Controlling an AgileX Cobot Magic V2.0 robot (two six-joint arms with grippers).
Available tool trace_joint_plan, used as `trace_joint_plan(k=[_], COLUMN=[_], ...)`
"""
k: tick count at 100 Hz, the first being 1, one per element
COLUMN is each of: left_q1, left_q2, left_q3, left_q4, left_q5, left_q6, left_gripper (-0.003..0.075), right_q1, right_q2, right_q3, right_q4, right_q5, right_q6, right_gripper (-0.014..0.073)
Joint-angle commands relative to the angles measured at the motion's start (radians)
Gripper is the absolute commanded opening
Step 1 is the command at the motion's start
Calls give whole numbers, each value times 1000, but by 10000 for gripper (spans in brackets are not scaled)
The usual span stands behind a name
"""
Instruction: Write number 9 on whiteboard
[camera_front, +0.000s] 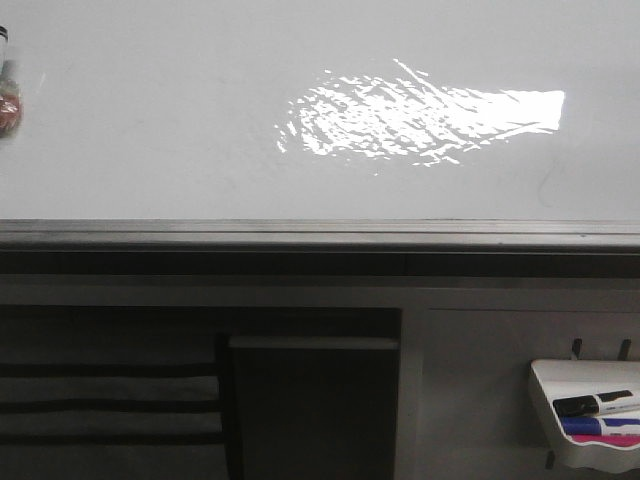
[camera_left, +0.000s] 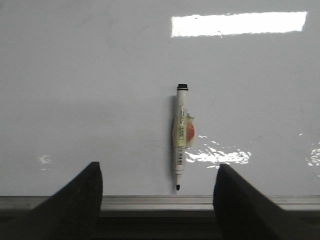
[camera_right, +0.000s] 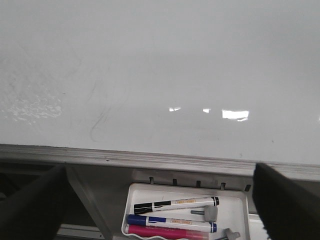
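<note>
Blank whiteboard (camera_front: 150, 120), marker (camera_left: 181, 137) stuck upright on it, both grippers' fingers (camera_left: 82, 200) (camera_right: 287, 205) spread wide, empty.

The front view faces the whiteboard (camera_front: 150, 120) squarely from farther back. Both wrist views look closer at its lower edge; front and right wrist views share the marker tray (camera_front: 560, 440) (camera_right: 132, 200).

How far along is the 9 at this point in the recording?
Nothing looks written: the whiteboard carries only glare and faint smudges, no figure. Nothing is in hand either; the left gripper hangs open short of the marker stuck on the board, and the right gripper is open above the marker tray. Grasping a marker and writing all remain.
</note>
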Motion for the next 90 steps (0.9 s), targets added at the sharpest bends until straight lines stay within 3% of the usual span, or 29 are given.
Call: trace_joint_plan(k=[1,25,43,51,67,90], left_q1=[-8,-8,-8,-14,-63,-68], left_q2=[25,151,303,369,499,676], left_q3=[-29,-29,-29,-38,-58,-84], left_q4=[-65,-65,-73,-82,-78,-75], left_q5=[-112,-134,-190,-206,-288,-436], left_q6=[-7,0,147,156,157,157], left_gripper=[391,297,300,326,453,459], right_q1=[-4,-4,-4,-4,-4,-4], right_q2=[13,13,13,13,13,13], right_q3=[-35,-35,-35,-35,-35,-35], right_q4=[-10,-10,-10,-10,-10,-10], right_q5=[-69,-69,-69,-69,-69,-69], right_q6=[-7,-7,-7,-7,-7,-7], right_gripper=[657,657,657,657,657,657])
